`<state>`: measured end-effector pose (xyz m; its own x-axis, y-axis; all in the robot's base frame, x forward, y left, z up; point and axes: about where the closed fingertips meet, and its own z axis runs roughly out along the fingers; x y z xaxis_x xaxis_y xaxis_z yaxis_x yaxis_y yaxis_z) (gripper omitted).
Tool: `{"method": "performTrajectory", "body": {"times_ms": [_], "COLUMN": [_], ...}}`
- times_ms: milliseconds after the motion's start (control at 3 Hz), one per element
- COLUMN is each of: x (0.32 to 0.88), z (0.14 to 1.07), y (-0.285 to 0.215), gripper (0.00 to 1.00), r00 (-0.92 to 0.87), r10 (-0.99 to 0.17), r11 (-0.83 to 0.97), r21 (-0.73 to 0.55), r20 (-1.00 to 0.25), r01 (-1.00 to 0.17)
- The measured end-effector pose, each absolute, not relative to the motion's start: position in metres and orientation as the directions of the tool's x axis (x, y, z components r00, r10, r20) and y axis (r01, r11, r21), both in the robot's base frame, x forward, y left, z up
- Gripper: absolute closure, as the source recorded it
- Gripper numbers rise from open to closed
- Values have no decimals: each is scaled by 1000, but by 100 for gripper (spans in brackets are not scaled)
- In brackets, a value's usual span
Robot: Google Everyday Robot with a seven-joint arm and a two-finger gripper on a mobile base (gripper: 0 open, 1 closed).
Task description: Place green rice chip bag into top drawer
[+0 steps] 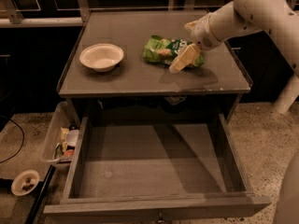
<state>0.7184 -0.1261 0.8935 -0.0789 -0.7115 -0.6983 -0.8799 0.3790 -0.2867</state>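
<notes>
The green rice chip bag [164,50] lies flat on the grey cabinet top [140,76], right of centre. My gripper [183,59] reaches in from the upper right on its white arm and hangs over the bag's right end, its pale fingers [181,61] pointing down-left and covering that end. The top drawer [154,164] is pulled fully open below the cabinet top, its flat grey bottom bare.
A white bowl [101,56] sits on the left of the cabinet top. A clear plastic bin of clutter [60,139] stands on the floor left of the drawer, with a small dish [25,182] near it. The arm's white base [286,94] stands at right.
</notes>
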Motion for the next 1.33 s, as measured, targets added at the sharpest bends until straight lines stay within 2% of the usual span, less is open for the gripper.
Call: {"method": "performTrajectory", "body": {"times_ms": [1000, 1333], "x": [753, 754], "z": [858, 858], "y": [-126, -127], "gripper": [0, 18], "r00": [-131, -131], "r10": [-725, -725], "r11": [389, 389], "r21": [-246, -246], "r20": [-676, -676], "r01": [-888, -888]}}
